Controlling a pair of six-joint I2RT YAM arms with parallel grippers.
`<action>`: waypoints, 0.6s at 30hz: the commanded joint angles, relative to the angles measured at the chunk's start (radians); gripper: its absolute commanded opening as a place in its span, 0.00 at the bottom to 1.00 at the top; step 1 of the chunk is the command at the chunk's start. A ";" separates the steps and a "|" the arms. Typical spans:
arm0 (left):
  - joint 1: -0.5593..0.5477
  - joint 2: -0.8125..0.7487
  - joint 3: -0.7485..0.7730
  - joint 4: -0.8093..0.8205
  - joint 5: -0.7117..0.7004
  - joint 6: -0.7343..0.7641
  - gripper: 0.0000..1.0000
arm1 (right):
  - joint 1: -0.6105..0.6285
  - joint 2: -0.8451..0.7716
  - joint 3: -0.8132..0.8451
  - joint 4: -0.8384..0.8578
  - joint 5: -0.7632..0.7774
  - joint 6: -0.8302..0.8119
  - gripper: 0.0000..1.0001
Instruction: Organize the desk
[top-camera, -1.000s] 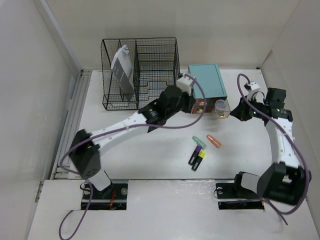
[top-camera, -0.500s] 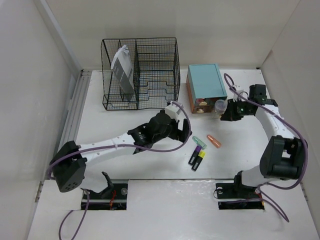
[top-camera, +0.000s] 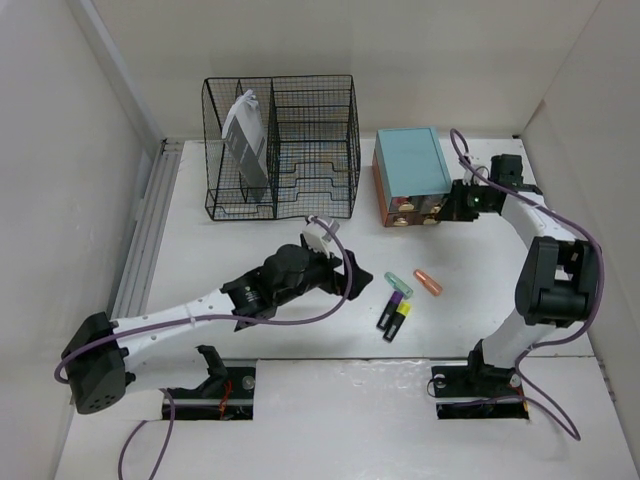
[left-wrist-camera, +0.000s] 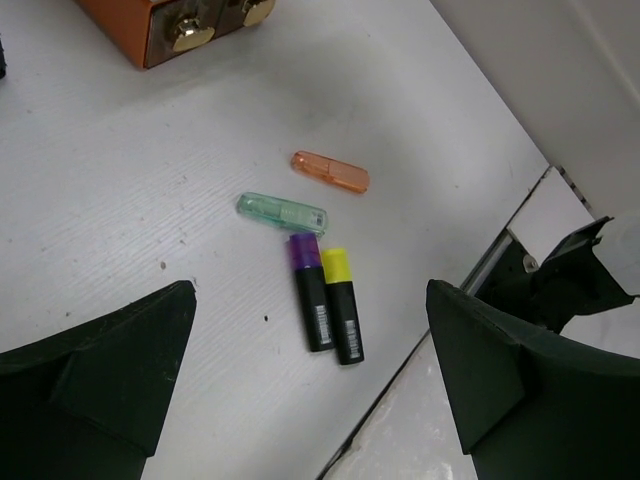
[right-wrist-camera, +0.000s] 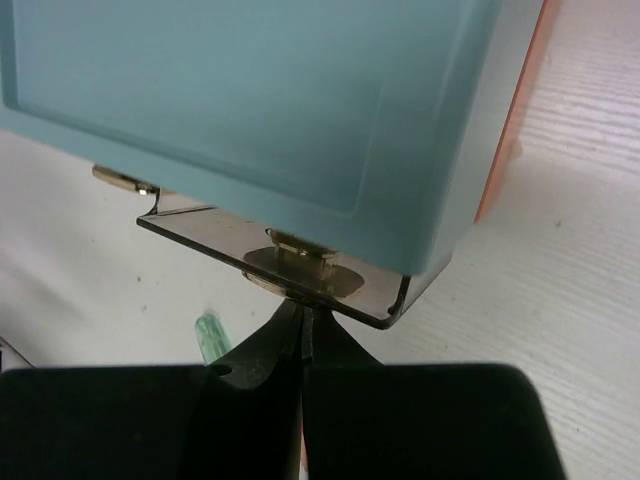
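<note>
Two arms working: the left end effector (left-wrist-camera: 310, 385) hangs spread wide above highlighters (left-wrist-camera: 312, 305) on the white desk (top-camera: 200, 255), while the right end effector (right-wrist-camera: 300, 312), pressed together, noses the teal box's (right-wrist-camera: 250, 100) drawer pull (right-wrist-camera: 305, 272).

My left arm (top-camera: 200, 305) lay stretched low and forward toward the middle, and my black left claw (left-wrist-camera: 308, 292) gaped wide, holding nothing. My right arm (top-camera: 556, 270) stood upright and bent leftward, my black right claw (right-wrist-camera: 300, 318) pinched fully together.

Robotics lab cell: bare white wall panels (top-camera: 60, 150) enclosing desk (top-camera: 220, 250); left arm (top-camera: 180, 315), right arm (top-camera: 545, 270) bolted on.
</note>
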 joint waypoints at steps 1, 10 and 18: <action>-0.014 -0.046 -0.031 0.062 0.020 -0.033 0.99 | 0.010 0.008 0.028 0.166 -0.053 0.077 0.00; -0.014 -0.047 -0.072 0.104 0.020 -0.062 0.99 | 0.010 -0.021 -0.082 0.371 -0.055 0.186 0.00; -0.014 0.062 -0.072 0.157 0.072 -0.071 0.99 | 0.030 -0.068 -0.092 0.236 -0.108 0.012 0.00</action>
